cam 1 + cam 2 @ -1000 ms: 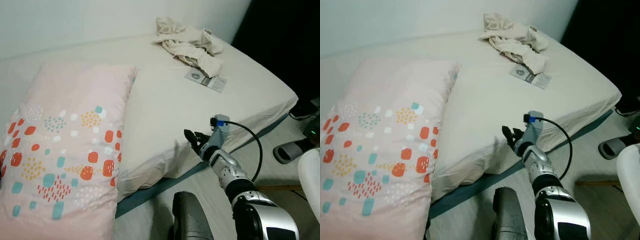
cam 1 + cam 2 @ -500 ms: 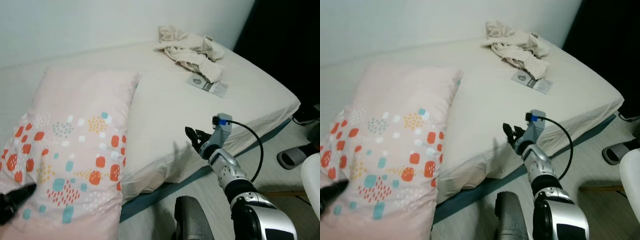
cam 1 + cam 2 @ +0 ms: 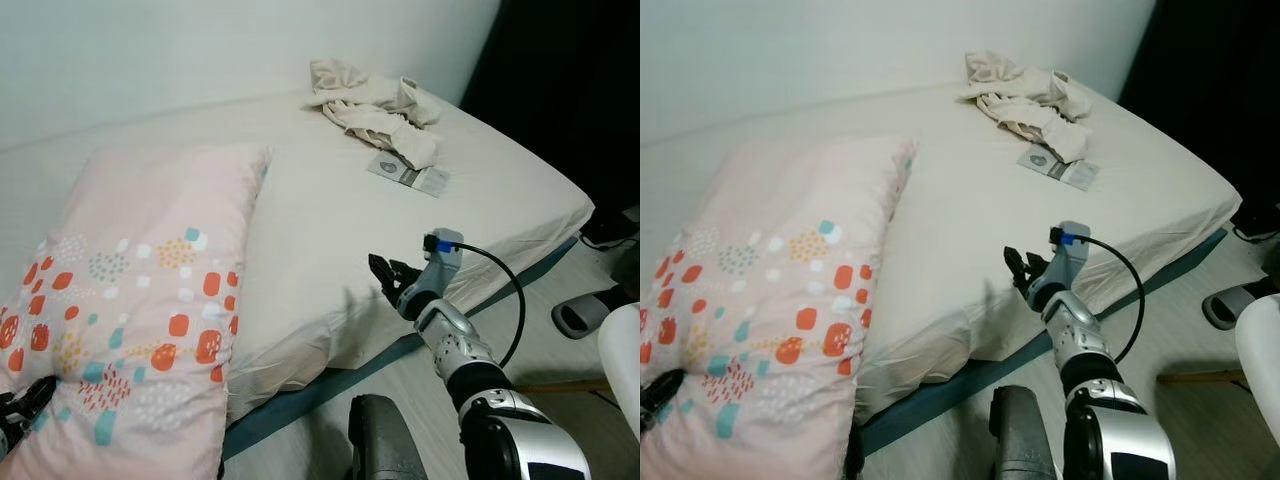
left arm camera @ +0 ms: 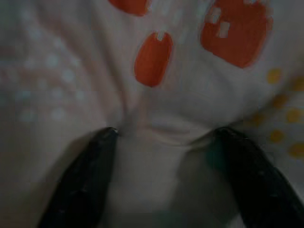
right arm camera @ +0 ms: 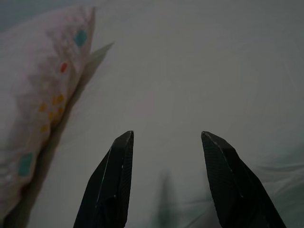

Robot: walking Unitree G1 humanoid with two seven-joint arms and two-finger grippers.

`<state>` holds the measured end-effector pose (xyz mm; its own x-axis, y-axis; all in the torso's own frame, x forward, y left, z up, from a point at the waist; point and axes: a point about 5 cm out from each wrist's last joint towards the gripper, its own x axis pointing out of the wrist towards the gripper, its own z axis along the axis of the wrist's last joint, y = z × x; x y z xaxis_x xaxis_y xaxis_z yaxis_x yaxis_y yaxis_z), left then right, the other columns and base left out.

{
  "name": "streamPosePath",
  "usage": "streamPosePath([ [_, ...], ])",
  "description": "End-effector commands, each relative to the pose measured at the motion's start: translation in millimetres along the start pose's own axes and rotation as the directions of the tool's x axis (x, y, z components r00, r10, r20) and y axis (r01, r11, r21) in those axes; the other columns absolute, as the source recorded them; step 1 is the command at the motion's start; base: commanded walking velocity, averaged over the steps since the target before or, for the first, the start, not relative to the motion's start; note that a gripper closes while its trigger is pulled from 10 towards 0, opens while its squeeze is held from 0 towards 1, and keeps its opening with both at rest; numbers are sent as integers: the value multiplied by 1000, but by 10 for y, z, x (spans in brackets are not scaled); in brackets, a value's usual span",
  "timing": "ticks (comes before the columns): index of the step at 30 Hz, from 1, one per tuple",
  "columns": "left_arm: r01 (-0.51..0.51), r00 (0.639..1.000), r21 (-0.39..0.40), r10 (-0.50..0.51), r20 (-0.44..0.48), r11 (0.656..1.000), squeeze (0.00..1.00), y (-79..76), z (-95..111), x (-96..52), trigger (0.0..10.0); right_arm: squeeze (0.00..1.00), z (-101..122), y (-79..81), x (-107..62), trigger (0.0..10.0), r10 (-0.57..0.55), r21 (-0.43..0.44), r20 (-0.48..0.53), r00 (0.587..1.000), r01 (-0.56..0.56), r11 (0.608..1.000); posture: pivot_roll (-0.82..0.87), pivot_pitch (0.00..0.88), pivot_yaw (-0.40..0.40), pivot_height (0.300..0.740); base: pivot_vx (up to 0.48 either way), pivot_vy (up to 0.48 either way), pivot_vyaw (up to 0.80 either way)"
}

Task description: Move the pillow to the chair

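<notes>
Looking down from the left eye view, you have one pillow (image 3: 140, 290), pink with orange and teal spots, lying on the bed (image 3: 330, 210) at your left, its long axis running from the near bed edge up toward the wall; one heap of pale clothes (image 3: 375, 100) sits at the far corner with one small packet (image 3: 408, 173) just beside it, and part of a white chair shows at the right edge. Your left pincer (image 3: 25, 402) sits at the pillow's near lower corner, touching the fabric, so the left arm is much the nearer of the two. In the right eye view your right pincer (image 3: 1025, 270) hovers over the bed's near edge, well apart from the pillow, which lies off to its left. Through the left wrist view the two black fingers (image 4: 85, 175) stand spread with the pillow cloth bunched between their tips, pressed in but not yet pinched together, so I judge the grasp is still to be closed. Through the right wrist view the fingers (image 5: 111, 183) stand apart over bare sheet, holding nothing, with the pillow's end off to one side; I would close the left first, then bring the right across
</notes>
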<state>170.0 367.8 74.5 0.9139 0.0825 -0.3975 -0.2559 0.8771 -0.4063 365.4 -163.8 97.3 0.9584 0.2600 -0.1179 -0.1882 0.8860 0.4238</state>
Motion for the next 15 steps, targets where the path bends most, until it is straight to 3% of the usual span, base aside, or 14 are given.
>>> streamPosePath([
  [1, 103, 992, -129, -112, -62, 986, 1000, -44, -168, -68, 10000, 0, -18, -25, -23, 10000, -3, 8, -4, 1000, 3, 1000, -21, 137, -75, 590, 0, 0, 0],
  [3, 136, 981, -233, -165, -107, 963, 1000, -35, -211, -188, 10000, 0, -7, -31, -26, 10000, -3, 9, 0, 1000, 3, 1000, -19, 138, -74, 590, 0, 0, 0],
  [6, 68, 987, -322, -111, -117, 944, 1000, 65, -188, -314, 10000, 0, -6, -35, -30, 10000, -3, 9, 2, 1000, 3, 1000, -14, 142, -75, 590, 0, 0, 0],
  [11, -12, 996, -323, -19, -92, 946, 1000, 260, -138, -434, 10000, 0, -13, -27, -29, 10000, -2, 10, 0, 1000, 2, 1000, -6, 147, -78, 590, 0, 0, 0],
  [15, -99, 990, -277, 67, -120, 956, 1000, 421, -144, -646, 10000, 0, -15, -10, -22, 10000, 2, 11, 0, 1000, -2, 1000, -6, 147, -75, 590, 0, 0, 0],
])
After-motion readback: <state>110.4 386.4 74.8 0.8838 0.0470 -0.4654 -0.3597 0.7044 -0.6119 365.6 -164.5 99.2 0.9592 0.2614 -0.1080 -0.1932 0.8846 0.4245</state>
